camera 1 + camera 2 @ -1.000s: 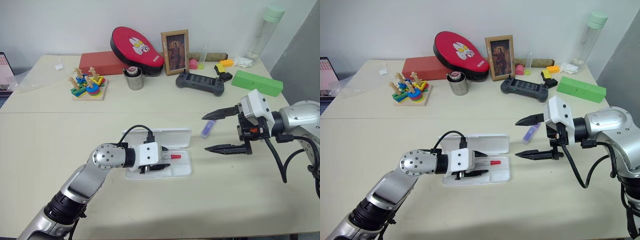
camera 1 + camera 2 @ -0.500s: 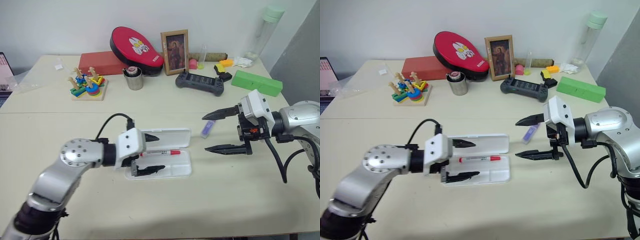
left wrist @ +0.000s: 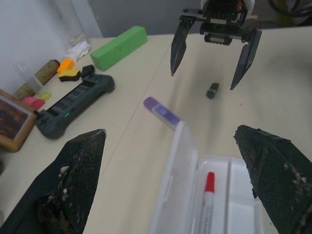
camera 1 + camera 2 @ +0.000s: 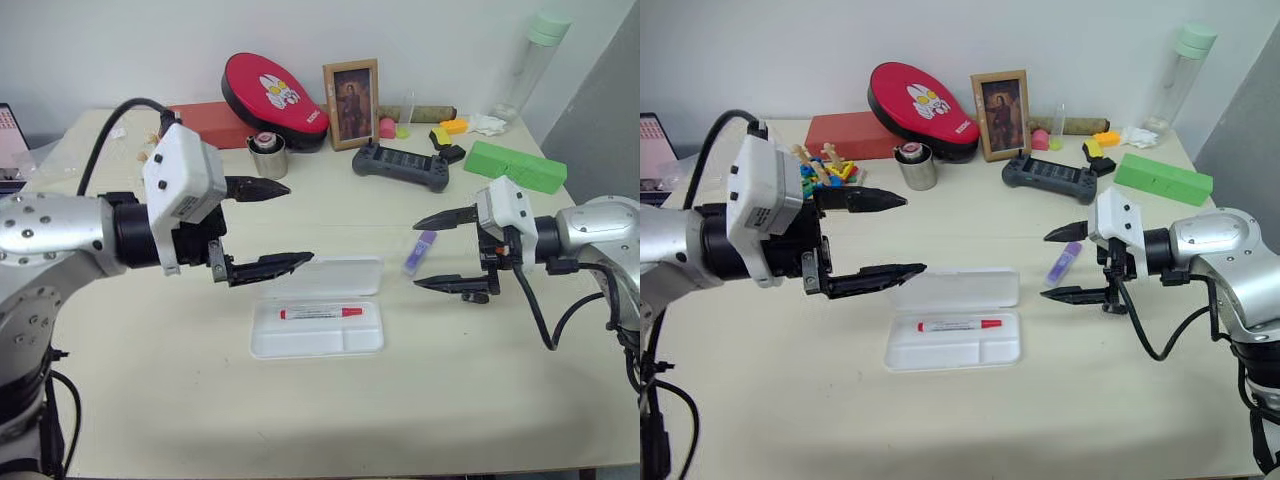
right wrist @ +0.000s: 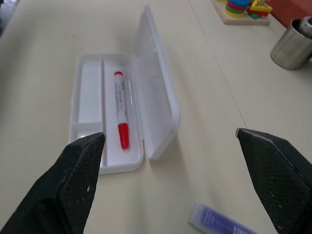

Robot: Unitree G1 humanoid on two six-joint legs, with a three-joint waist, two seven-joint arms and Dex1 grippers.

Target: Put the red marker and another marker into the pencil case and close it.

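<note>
Left hand (image 4: 268,228): fingers spread wide, empty, hanging above the tabletop (image 4: 130,340) to the left of the pencil case (image 4: 317,328). Judged to be clear of the case so the other arm has room to work.

Pencil case: open, lid tilted up on its far side, tray facing up at the middle of the near tabletop. The red marker (image 4: 321,313) lies lengthwise in the far compartment, cap to the right. This half of the task looks done. Dark print runs along its barrel; too small to read.

The purple marker (image 4: 419,251) lies on the tabletop just right of the lid's far corner, not yet in the case. In the left wrist view a small dark cap-like piece (image 3: 212,90) lies near it.

Right hand (image 4: 448,252): fingers apart, empty, just right of the purple marker and pointing left toward it. Judged to be lining up for that pickup. The lid must stay open until then.

Far tabletop: green box (image 4: 513,166) at right. No legible brand there.
</note>
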